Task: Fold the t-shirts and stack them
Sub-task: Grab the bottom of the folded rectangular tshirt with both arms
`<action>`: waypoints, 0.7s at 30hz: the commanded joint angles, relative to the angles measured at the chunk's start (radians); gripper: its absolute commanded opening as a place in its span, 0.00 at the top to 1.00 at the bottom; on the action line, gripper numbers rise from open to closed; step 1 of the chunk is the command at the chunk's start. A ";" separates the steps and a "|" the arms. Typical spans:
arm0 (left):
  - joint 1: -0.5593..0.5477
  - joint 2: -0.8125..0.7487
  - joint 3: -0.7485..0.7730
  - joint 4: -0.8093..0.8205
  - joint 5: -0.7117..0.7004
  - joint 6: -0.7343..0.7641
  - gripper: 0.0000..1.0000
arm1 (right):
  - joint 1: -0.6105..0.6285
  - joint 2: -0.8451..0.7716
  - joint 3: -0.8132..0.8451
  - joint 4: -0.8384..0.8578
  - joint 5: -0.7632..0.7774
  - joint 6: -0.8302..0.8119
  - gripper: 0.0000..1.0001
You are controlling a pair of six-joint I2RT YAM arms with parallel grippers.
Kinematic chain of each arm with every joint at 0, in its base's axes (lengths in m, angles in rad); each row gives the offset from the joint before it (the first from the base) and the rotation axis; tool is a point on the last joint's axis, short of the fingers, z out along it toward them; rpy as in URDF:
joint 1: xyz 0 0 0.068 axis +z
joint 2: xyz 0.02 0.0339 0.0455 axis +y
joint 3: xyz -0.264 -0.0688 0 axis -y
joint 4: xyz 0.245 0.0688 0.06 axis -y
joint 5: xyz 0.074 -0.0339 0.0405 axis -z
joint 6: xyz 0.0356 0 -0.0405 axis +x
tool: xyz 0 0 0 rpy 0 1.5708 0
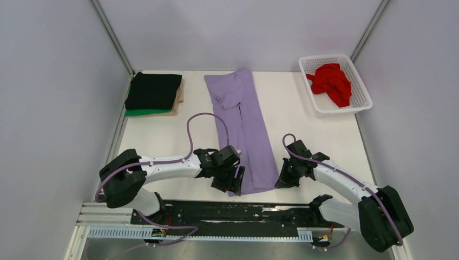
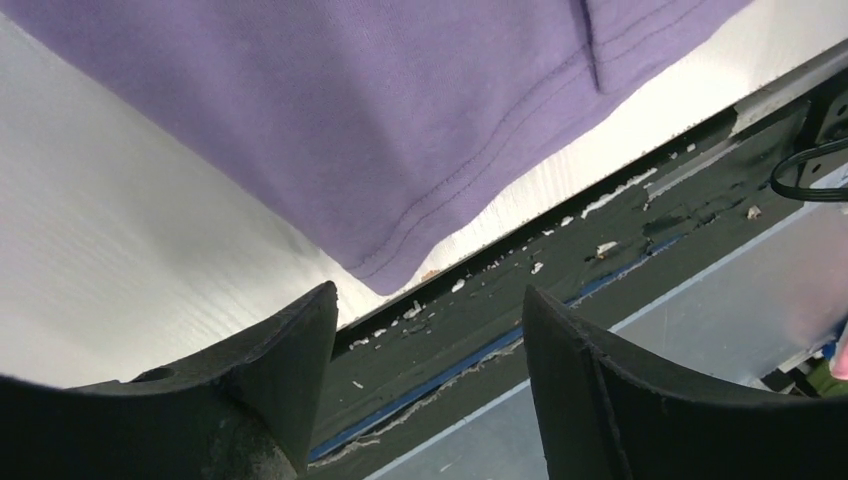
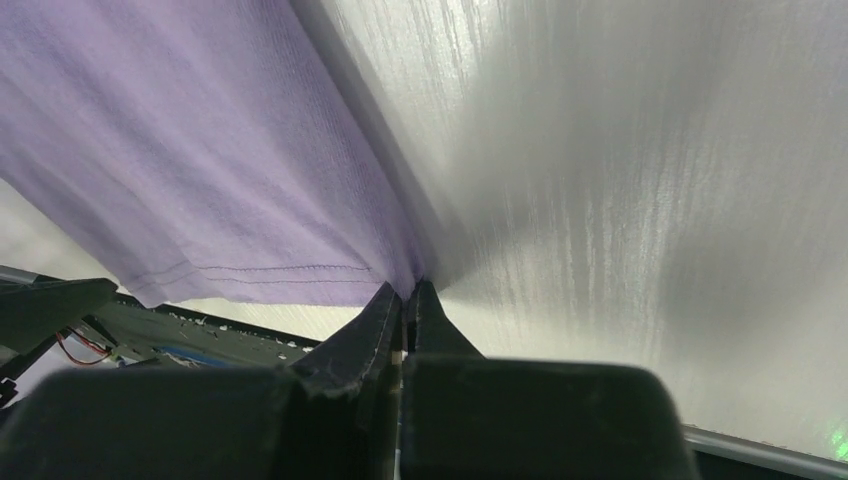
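Hem of the soft lavender t-shirt (image 1: 243,124) is pinched by the right gripper (image 3: 410,292); left gripper (image 2: 430,300) gapes.

We find the long folded t-shirt (image 1: 243,124) lying down the middle of the table (image 1: 303,124), the stack of folded t-shirts (image 1: 153,92) far left, and the basket (image 1: 343,111) far right with a crumpled t-shirt (image 1: 331,82) in it. The left gripper (image 1: 235,186) is at the long shirt's near-left corner, the right gripper (image 1: 280,183) at its near-right.

Overhead overview, wrists close, sharing lavender shirt (image 1: 243,135)
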State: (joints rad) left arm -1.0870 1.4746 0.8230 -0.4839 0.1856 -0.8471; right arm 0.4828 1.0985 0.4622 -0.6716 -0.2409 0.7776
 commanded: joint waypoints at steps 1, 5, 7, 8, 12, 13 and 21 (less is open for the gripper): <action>-0.007 0.043 -0.002 0.053 -0.001 -0.023 0.28 | -0.003 -0.006 -0.011 0.030 0.013 0.022 1.00; -0.015 0.084 0.006 0.039 -0.022 -0.032 0.35 | -0.002 -0.010 -0.020 0.047 -0.012 0.016 1.00; -0.019 0.102 0.015 0.026 -0.036 -0.035 0.38 | -0.003 -0.016 -0.025 0.053 -0.022 0.014 1.00; -0.023 0.113 0.024 0.010 -0.046 -0.036 0.39 | -0.003 -0.019 -0.027 0.057 -0.027 0.012 1.00; -0.035 0.161 0.068 -0.056 -0.109 -0.029 0.50 | -0.003 -0.031 -0.028 0.065 -0.034 -0.005 1.00; -0.038 0.170 0.082 -0.064 -0.117 -0.024 0.54 | -0.003 -0.033 -0.027 0.066 -0.036 -0.007 1.00; -0.094 0.244 0.188 -0.258 -0.239 -0.007 0.96 | 0.003 -0.060 -0.045 0.056 -0.109 0.003 1.00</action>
State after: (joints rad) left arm -1.1496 1.6855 0.9817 -0.6132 0.0616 -0.8692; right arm 0.4828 1.0756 0.4381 -0.6331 -0.2832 0.7803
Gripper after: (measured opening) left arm 0.125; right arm 0.008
